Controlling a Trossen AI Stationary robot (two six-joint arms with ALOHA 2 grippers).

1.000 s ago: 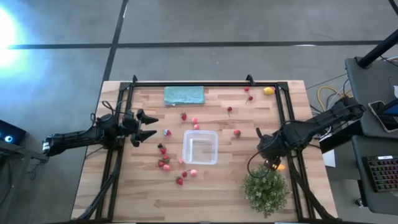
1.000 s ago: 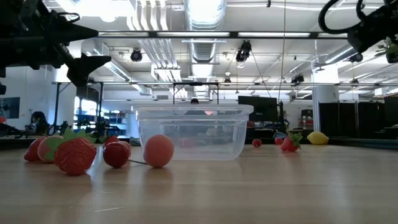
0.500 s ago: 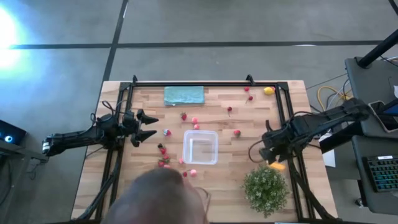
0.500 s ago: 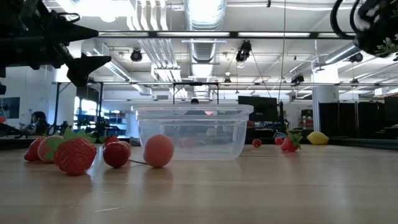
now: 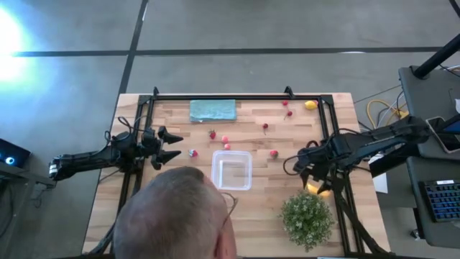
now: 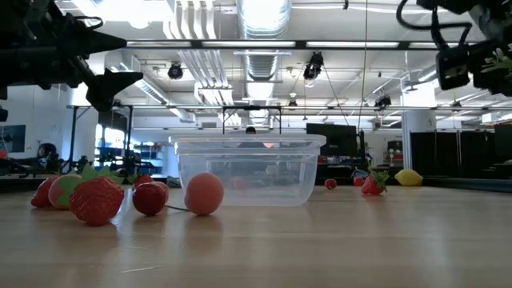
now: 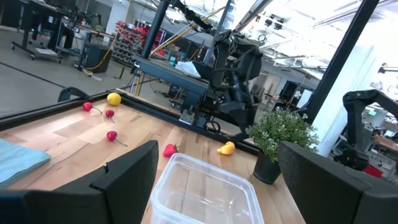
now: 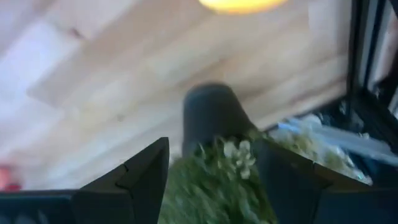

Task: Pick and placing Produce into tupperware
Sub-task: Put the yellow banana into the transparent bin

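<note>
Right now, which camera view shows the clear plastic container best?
The low view shows the container best: whole, side-on, only a round fruit in front of it. In the high view a person's head covers one corner of it. The left wrist view cuts it off at the picture's edge. The right wrist view does not show it.

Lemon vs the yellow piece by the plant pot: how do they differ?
The lemon sits at the table's far right corner, well clear of both arms; the yellow piece lies by the plant, just beside the right gripper. The lemon looks round and plain yellow; the yellow piece looks longer and more orange-yellow. Both lie on the table, outside the container.
</note>
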